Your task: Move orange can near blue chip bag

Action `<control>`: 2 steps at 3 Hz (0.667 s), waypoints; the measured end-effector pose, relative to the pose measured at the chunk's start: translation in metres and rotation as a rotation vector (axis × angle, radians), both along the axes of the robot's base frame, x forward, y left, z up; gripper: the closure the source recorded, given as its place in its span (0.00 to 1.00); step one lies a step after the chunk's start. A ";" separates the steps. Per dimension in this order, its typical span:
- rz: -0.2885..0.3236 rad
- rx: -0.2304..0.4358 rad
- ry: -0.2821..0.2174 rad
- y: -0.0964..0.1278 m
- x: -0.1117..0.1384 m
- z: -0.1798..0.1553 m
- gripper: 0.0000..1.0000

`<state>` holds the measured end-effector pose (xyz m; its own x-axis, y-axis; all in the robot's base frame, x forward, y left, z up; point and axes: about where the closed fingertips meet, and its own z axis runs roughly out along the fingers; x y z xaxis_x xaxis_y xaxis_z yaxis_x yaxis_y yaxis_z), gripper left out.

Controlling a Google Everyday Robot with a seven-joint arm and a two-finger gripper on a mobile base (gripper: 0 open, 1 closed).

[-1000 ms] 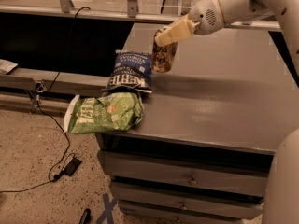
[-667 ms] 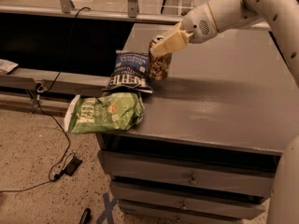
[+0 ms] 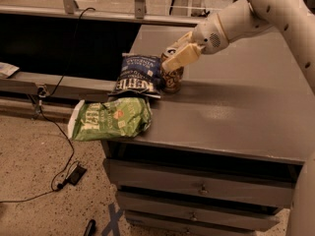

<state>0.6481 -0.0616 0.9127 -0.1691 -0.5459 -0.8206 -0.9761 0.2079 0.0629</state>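
Though broad, matte and grey, carries little on the table: crinkly light green chip bag overhanging the front-left edge, glossy navy blue chip bag behind. Standing upright against that bag's right side: orange can, gold-brown metal, silver top. Lower than a second ago, now down on the surface. Being released by the gripper, beige fingers opening around it.
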 end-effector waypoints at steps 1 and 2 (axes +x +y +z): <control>0.005 0.002 0.003 0.003 0.000 -0.001 0.04; -0.001 0.081 0.000 -0.008 -0.003 0.000 0.00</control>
<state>0.6449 -0.0691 0.9123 -0.1701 -0.4774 -0.8620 -0.9758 0.2034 0.0800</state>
